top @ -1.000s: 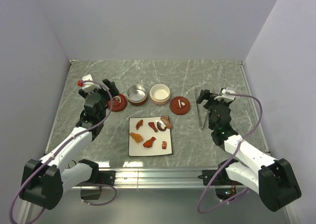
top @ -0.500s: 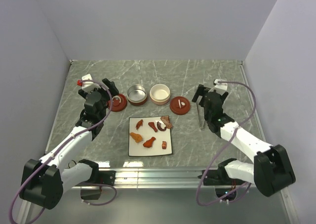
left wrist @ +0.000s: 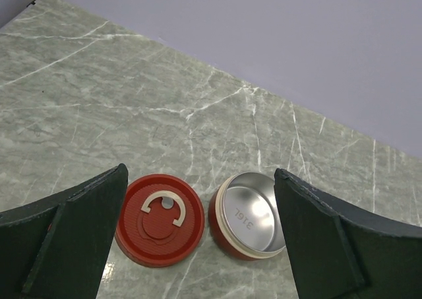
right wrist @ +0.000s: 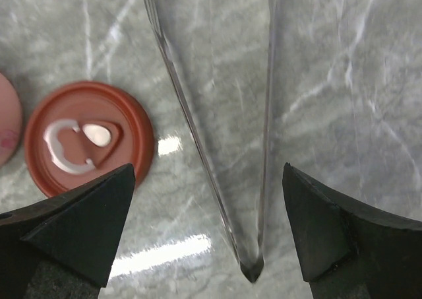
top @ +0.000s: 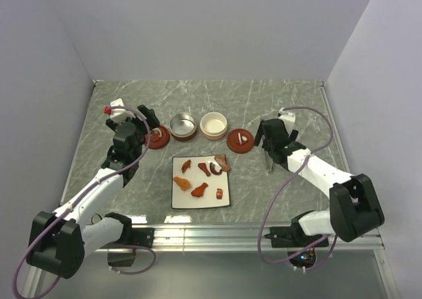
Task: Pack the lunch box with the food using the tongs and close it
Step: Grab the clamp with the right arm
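The silver tongs (right wrist: 217, 160) lie flat on the marble, their joined end (right wrist: 250, 269) between my right gripper's (right wrist: 208, 226) wide-open fingers. In the top view the right gripper (top: 269, 139) hovers over the tongs (top: 268, 164). Several pieces of food (top: 199, 190), orange, red and brown, sit on the white plate (top: 184, 200). The lunch box is two round open tins, one steel inside (top: 182, 126), one cream inside (top: 213, 124). My left gripper (left wrist: 201, 239) is open above a red lid (left wrist: 159, 220) and the steel tin (left wrist: 254, 214), holding nothing.
A second red lid (top: 240, 140) lies between the cream tin and the tongs, also seen in the right wrist view (right wrist: 89, 137). The first red lid (top: 157, 137) lies left of the steel tin. Walls enclose the table on three sides.
My right arm has lowered and turned its open gripper over the tongs. The left arm, food, tins and lids have not moved.
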Motion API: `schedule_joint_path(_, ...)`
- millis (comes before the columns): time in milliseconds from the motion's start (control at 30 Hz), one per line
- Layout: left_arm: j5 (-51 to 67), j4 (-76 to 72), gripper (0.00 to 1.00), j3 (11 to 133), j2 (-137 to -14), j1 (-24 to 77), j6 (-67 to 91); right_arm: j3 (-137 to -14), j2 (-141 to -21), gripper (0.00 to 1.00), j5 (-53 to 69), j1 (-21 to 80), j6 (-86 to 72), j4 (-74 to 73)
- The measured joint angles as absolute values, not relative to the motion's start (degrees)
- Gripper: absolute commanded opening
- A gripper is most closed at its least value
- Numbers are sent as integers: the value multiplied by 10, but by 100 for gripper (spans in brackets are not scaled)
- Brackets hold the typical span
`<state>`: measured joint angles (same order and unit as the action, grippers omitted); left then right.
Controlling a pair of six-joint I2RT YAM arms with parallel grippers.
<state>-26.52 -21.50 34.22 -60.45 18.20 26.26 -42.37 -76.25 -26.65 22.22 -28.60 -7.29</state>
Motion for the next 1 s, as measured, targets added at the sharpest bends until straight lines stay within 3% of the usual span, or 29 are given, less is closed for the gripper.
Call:
schedule_joint_path(700, -220, -214, 99, 342, -590, 149, 283, -493, -912, 97, -182, 167, -301, -177)
schedule_joint_path(900, -207, -214, 99, 342, -590, 143, 284, -537, -958, 77, -147, 161, -288, -181)
schedule_joint_path(1000, -204, -214, 99, 342, -588, 140, 284, -556, -980, 75, -140, 161, -284, -183)
